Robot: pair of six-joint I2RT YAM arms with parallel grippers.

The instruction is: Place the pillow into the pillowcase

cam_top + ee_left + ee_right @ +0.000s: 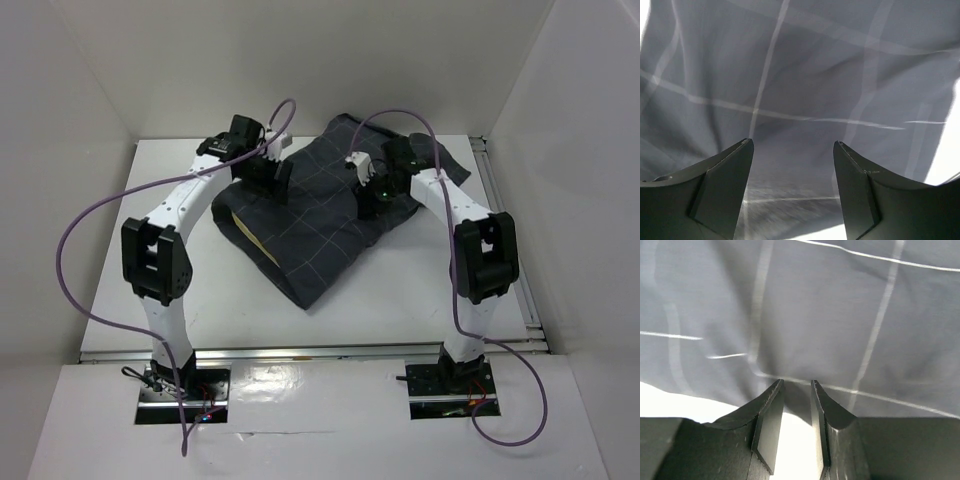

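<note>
I observe the rumpled charcoal-grey, pale-gridded fabric pillowcase (pixel 325 215) covering most of the white, yellow-edged pillow (pixel 243 230). Left hand (pixel 792 142) released; right hand (pixel 797 382) nearly closed, grasp: I cannot tell.

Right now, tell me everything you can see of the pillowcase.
The pillowcase is dark charcoal cloth with a thin pale grid. It lies rumpled and askew on the white table, one corner pointing toward the arm bases. It looks filled out, and a yellow strip of the pillow shows at its left edge. The left gripper hangs open just above the cloth. The right gripper, nearly closed, sits at its edge; I cannot confirm a pinch.
</note>
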